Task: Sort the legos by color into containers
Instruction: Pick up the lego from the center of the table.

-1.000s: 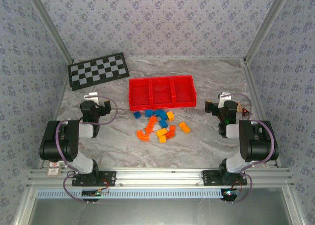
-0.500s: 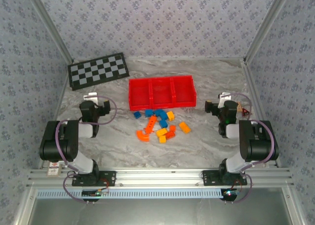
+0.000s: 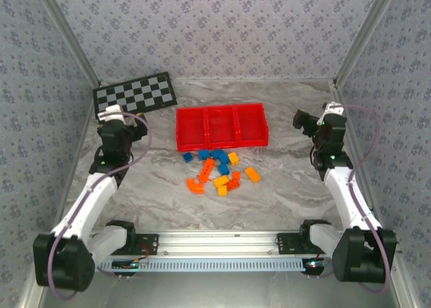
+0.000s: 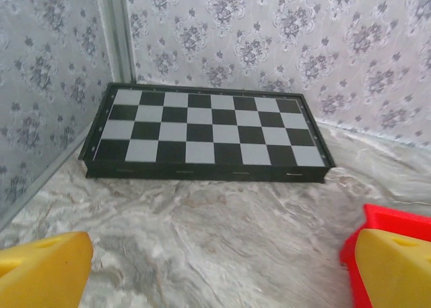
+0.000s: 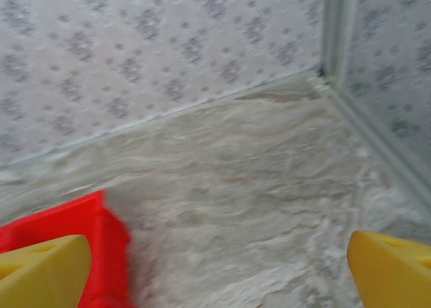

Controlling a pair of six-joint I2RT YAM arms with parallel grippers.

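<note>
Holding left fingers (image 4: 40, 271) and right fingers (image 5: 394, 267) spread, empty, flanking bins (image 3: 219, 127), for reaching legos (image 3: 207, 168) at mid worktop (image 3: 283, 193).

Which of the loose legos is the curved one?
The orange piece at the near-left edge of the legos: it bends in an arc, the rest are blocky.
</note>
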